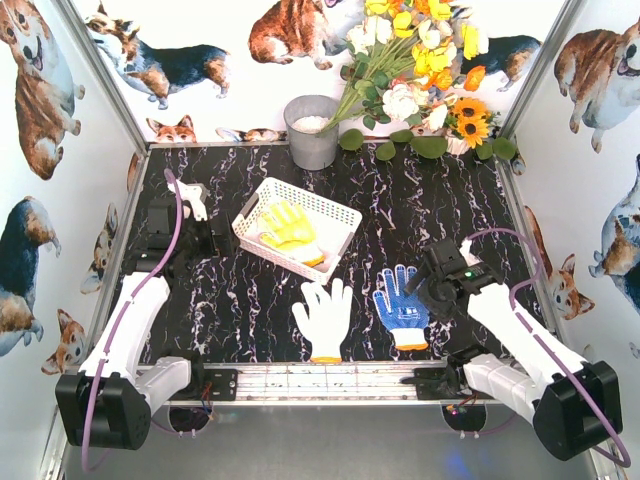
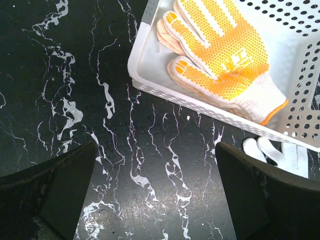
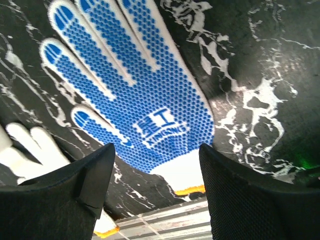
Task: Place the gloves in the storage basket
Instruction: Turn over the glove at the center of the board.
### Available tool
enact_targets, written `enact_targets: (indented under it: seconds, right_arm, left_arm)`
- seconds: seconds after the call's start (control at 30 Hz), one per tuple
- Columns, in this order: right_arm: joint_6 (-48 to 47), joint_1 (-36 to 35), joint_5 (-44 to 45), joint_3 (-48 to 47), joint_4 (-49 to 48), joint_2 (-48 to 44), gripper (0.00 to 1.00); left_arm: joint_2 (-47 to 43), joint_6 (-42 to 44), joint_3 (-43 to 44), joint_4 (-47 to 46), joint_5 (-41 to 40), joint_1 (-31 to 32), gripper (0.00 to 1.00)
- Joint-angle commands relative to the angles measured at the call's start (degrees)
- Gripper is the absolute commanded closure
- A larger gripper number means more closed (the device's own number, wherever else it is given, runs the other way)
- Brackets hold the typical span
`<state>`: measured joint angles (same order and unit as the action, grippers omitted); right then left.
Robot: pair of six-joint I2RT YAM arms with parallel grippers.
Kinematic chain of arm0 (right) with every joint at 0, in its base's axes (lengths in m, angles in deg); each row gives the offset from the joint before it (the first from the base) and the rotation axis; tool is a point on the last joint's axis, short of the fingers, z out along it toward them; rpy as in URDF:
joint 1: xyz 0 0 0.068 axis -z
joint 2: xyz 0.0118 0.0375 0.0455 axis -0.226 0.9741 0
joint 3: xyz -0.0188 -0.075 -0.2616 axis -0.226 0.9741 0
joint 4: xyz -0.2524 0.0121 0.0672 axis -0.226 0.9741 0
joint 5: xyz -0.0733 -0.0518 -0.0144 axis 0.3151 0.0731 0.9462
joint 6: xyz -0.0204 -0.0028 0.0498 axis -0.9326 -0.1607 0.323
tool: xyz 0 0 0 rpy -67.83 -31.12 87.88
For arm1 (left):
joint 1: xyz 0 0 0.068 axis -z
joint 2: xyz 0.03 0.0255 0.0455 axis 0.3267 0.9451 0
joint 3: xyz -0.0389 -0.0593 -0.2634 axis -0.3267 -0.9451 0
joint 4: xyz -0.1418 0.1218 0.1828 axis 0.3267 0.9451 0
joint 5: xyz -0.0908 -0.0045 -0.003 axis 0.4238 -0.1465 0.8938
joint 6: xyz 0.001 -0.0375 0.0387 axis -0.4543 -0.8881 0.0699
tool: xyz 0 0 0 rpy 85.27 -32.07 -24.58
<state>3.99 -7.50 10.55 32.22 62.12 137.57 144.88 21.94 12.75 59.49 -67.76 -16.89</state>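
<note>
The white lattice storage basket [image 1: 345, 215] stands left of centre, and a yellow-dotted glove [image 1: 290, 228] lies inside it. A white glove with an orange cuff [image 1: 325, 318] and a blue-palmed glove [image 1: 402, 305] lie flat on the black marble table, side by side. My right gripper [image 1: 432, 285] hovers open at the blue glove's right edge. In the right wrist view the blue glove [image 3: 140, 90] lies beyond the open gripper [image 3: 157, 165], with nothing held. My left gripper [image 1: 205, 228] is open beside the basket's left end. Its wrist view shows the basket rim [image 2: 145, 85], the yellow glove [image 2: 225, 55] and bare table under the gripper [image 2: 156, 190].
A round grey bucket [image 1: 312, 130] and a bunch of flowers [image 1: 420, 70] stand at the back wall. An aluminium rail [image 1: 320, 380] runs along the table's near edge, just below the two gloves' cuffs. Printed walls close in both sides.
</note>
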Motion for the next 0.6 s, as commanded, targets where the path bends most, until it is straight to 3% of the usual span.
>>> enact_targets:
  seconds: [0.0,0.23,0.57]
  right_arm:
    - [-2.1,0.2,2.9,-2.2,6.5,0.6,0.31]
    - [-3.4,-0.7,-2.5,-1.9,13.4,2.9,0.4]
    - [-4.0,-1.3,-9.4,4.1,2.6,7.7,0.54]
  left_arm:
    - [-0.7,-0.4,-0.5,-1.3,1.6,-0.4,0.0]
    - [-1.7,-2.0,-1.5,-1.3,2.2,1.5,0.02]
    - [0.1,-2.1,-1.2,-2.1,3.8,1.9,0.02]
